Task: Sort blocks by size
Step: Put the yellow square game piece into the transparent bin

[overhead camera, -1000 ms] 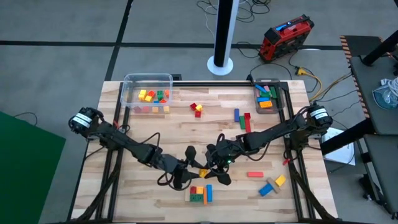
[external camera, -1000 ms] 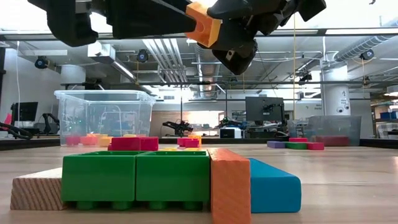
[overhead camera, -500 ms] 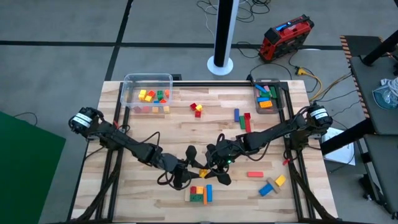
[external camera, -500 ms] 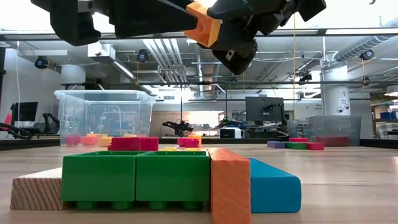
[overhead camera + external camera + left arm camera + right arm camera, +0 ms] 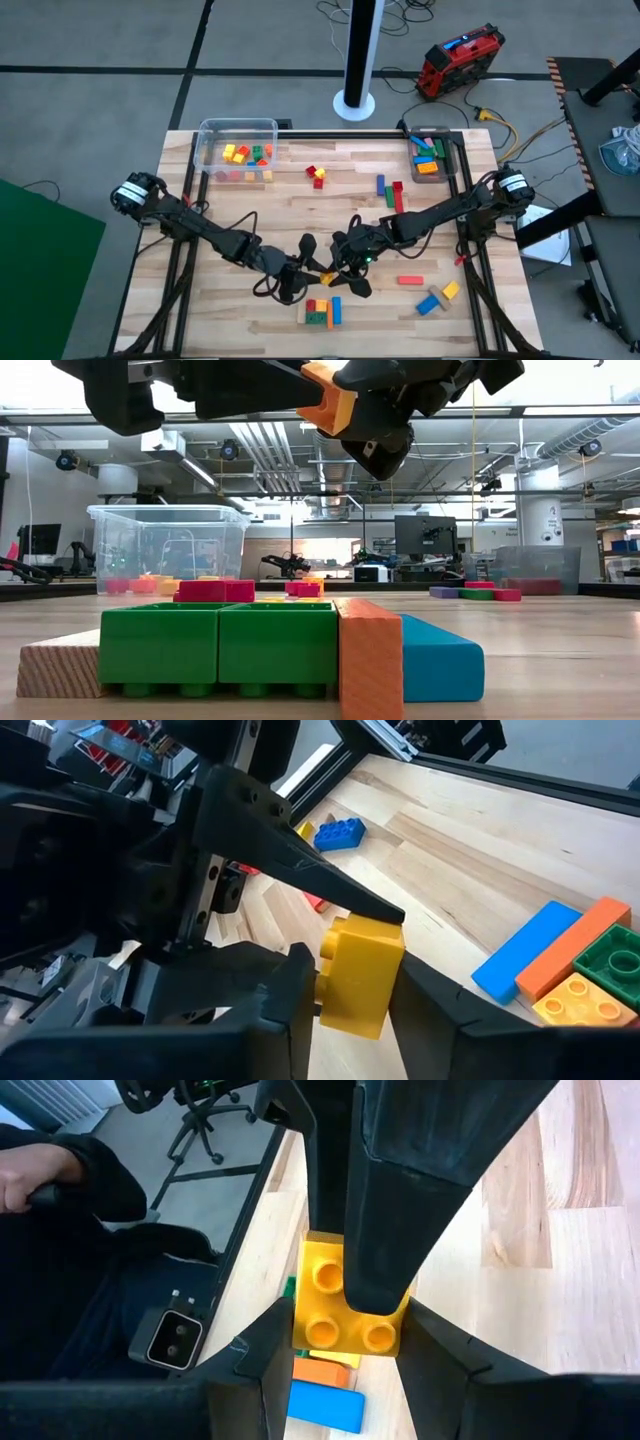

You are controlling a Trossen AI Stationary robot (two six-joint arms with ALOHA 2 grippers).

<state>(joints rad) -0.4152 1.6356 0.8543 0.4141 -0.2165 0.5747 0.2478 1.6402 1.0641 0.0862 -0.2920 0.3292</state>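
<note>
Both grippers meet over the near middle of the table [image 5: 250,200], and one small yellow block [image 5: 360,975] sits between them, held up off the wood. The left gripper [image 5: 345,982] has its fingers pressed on two opposite sides of the block; the right gripper [image 5: 345,1335] has a finger on each side of the same block (in its wrist view the other arm's dark finger lies across the block's studded face). So each is pinching it. The block is a short, near-square brick with no clear long axis; its studs face the right wrist camera. In the low view it shows as an orange-yellow corner high above the table [image 5: 328,398].

Just beneath, near the front edge, lies a cluster [image 5: 322,312]: two green bricks [image 5: 218,645] side by side, an orange bar [image 5: 370,655] and a blue bar [image 5: 440,658] touching each other, long axes running away from the low camera, with a plain wooden piece [image 5: 58,668] at the left end.

The clear tub [image 5: 238,150] at the back left holds small yellow, red and green blocks. A tray [image 5: 430,155] at the back right holds longer bars. Loose ones lie mid-table: a blue bar [image 5: 380,185] beside a red bar [image 5: 398,193], both pointing front to back.
</note>
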